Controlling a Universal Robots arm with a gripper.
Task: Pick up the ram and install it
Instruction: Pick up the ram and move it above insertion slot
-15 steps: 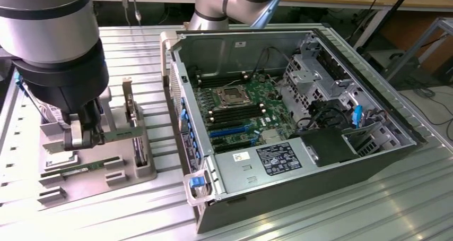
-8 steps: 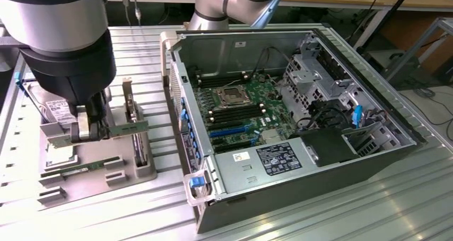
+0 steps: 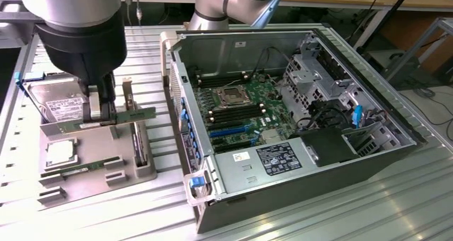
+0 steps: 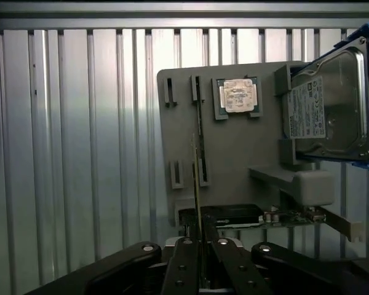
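The ram (image 3: 134,117) is a long thin green stick, held level a little above the grey parts tray (image 3: 99,185) at the exterior view's left. My gripper (image 3: 99,119) is shut on it near its middle, fingers pointing straight down. In the wrist view the ram (image 4: 195,178) shows edge-on as a thin line running out from between the black fingers (image 4: 183,264) of the gripper (image 4: 200,243), over the tray (image 4: 234,160).
The tray also holds a silver hard drive (image 3: 60,104), a processor chip (image 3: 60,151), another green stick (image 3: 79,169) in its slot and an upright card with a metal bracket (image 3: 128,95). The open computer case (image 3: 234,169) lies at the exterior view's right, motherboard (image 3: 237,111) exposed.
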